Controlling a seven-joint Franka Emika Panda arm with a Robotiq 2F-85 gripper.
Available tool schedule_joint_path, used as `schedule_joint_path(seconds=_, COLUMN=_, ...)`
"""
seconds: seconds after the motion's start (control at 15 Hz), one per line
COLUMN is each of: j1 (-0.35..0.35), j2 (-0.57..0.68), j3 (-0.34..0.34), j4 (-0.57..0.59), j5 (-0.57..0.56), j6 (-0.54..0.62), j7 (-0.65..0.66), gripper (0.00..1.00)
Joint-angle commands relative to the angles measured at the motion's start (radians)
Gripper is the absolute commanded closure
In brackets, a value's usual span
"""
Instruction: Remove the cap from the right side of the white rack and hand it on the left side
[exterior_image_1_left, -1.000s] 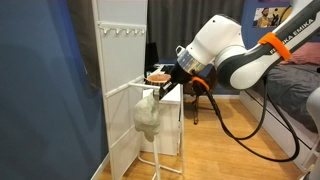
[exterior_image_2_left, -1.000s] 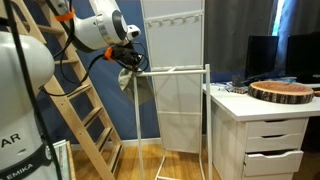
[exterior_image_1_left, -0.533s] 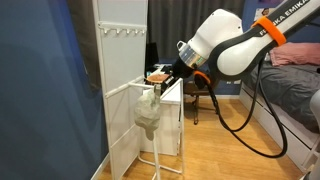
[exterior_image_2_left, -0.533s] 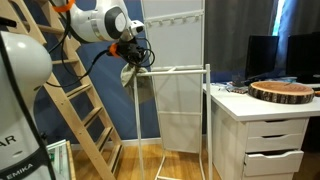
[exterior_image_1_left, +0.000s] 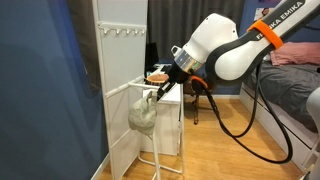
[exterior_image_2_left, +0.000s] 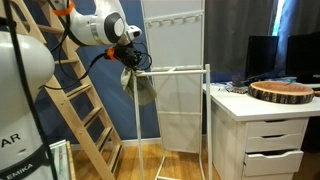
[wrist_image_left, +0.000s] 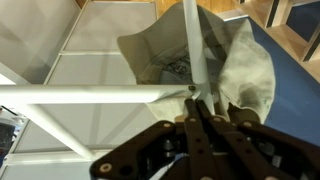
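Observation:
The pale beige-grey cap hangs at the end corner of the white rack, just below its top bar. It also shows in an exterior view. In the wrist view the cap is draped around a vertical rack tube and below a horizontal bar. My gripper reaches down to the cap's top. Its fingers are pressed together on the cap's fabric beside the tube.
A tall white panelled cabinet with pegs stands right behind the rack. A wooden ladder leans beside it. A white drawer unit holds a round wooden item. A blue wall is close by.
The gripper has barely moved with the cap, which still hangs about where it did half a second ago.

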Motion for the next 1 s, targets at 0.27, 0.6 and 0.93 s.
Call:
schedule_joint_path(seconds=0.27, j1=-0.017, j2=0.060, j3=-0.040, j4=0.033, j5=-0.022, j6=0.098, j7=-0.062, gripper=0.99)
schedule_joint_path(seconds=0.6, j1=0.053, j2=0.088, j3=-0.087, j4=0.029, j5=-0.017, j6=0.129, j7=-0.149, gripper=0.99)
schedule_joint_path(seconds=0.93, j1=0.104, j2=0.124, j3=-0.145, j4=0.038, j5=-0.031, j6=0.168, j7=-0.264, gripper=0.99)
